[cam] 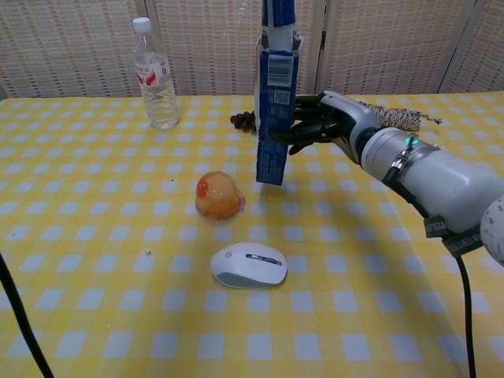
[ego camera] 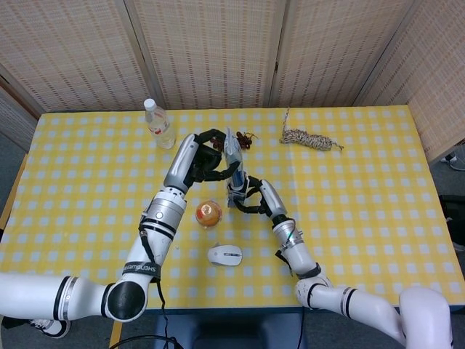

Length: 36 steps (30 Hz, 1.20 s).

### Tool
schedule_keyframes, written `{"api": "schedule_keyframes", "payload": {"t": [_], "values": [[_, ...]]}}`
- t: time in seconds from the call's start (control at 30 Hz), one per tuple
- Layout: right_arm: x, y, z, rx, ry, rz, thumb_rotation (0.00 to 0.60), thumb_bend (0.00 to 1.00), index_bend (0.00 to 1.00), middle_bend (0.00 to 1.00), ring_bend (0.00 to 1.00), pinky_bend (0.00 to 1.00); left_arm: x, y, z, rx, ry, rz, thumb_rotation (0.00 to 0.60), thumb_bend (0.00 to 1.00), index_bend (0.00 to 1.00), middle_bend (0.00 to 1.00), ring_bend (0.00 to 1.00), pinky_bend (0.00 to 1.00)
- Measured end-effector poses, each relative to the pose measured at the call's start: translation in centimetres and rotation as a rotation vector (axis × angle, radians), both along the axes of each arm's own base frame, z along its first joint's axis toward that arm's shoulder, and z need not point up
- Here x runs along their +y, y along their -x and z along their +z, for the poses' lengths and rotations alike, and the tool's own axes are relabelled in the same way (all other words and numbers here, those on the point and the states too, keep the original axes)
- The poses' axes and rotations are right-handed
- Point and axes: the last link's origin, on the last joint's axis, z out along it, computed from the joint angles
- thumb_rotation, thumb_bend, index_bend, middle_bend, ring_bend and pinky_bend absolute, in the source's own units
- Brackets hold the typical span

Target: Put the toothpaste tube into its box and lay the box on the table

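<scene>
A tall blue toothpaste box [cam: 275, 118] stands upright above the table, gripped from the side by my right hand [cam: 323, 120]. Its open top is up, and the blue-and-white toothpaste tube [cam: 279, 22] pokes down into it, cap end first. My left hand [ego camera: 211, 161] holds the tube [ego camera: 232, 150] from the left in the head view; the chest view cuts that hand off. The box [ego camera: 237, 188] looks small between the two hands in the head view. Its bottom edge hangs slightly off the yellow checked tablecloth [cam: 118, 299].
An orange jelly cup [cam: 218, 195] sits left of the box, and a white computer mouse [cam: 247, 264] lies nearer the front. A clear water bottle [cam: 155, 75] stands at the back left. A coiled rope [cam: 391, 116] and dark red grapes [ego camera: 243, 139] lie behind.
</scene>
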Motion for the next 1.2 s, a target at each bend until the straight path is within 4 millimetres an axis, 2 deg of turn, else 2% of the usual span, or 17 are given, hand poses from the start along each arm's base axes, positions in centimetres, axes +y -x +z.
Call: {"api": "schedule_keyframes", "payload": {"t": [0.37, 0.63, 0.73, 0.8, 0.87, 0.93, 1.0, 1.2], "values": [[-0.1, -0.1, 0.2, -0.076, -0.040, -0.030, 0.600, 0.36, 0.59, 0.51, 0.46, 0.41, 0.5, 1.2, -0.6, 0.006, -0.011, 0.018, 0.600, 0.56, 1.00, 1.00, 1.00, 1.00], [-0.1, -0.3, 0.2, -0.110, -0.075, -0.039, 0.600, 0.36, 0.59, 0.51, 0.46, 0.41, 0.1, 1.7, -1.9, 0.047, 0.015, 0.002, 0.600, 0.55, 1.00, 1.00, 1.00, 1.00], [0.1, -0.4, 0.2, -0.111, -0.077, -0.033, 0.600, 0.36, 0.59, 0.51, 0.46, 0.41, 0.0, 1.7, -2.1, 0.054, 0.005, -0.006, 0.600, 0.49, 0.99, 1.00, 1.00, 1.00], [0.2, -0.5, 0.2, -0.116, -0.077, -0.030, 0.600, 0.36, 0.59, 0.51, 0.46, 0.41, -0.1, 1.8, -2.2, 0.063, -0.001, -0.014, 0.600, 0.41, 0.89, 1.00, 1.00, 1.00], [0.2, -0.5, 0.3, -0.116, -0.075, -0.029, 0.600, 0.36, 0.59, 0.51, 0.46, 0.41, -0.2, 1.8, -2.3, 0.069, 0.007, -0.017, 0.600, 0.30, 0.66, 1.00, 1.00, 1.00], [0.2, -0.5, 0.3, -0.117, -0.076, -0.030, 0.600, 0.36, 0.59, 0.51, 0.46, 0.41, -0.3, 1.9, -2.4, 0.072, 0.019, -0.021, 0.600, 0.24, 0.46, 1.00, 1.00, 1.00], [0.3, -0.5, 0.3, -0.115, -0.077, -0.029, 0.600, 0.36, 0.59, 0.51, 0.46, 0.41, -0.3, 1.9, -2.5, 0.073, 0.031, -0.026, 0.600, 0.20, 0.33, 1.00, 1.00, 1.00], [0.4, -0.4, 0.4, -0.116, -0.070, -0.024, 0.600, 0.36, 0.59, 0.51, 0.46, 0.41, -0.2, 2.1, -2.4, 0.058, 0.041, -0.041, 0.600, 0.13, 0.11, 1.00, 1.00, 1.00]]}}
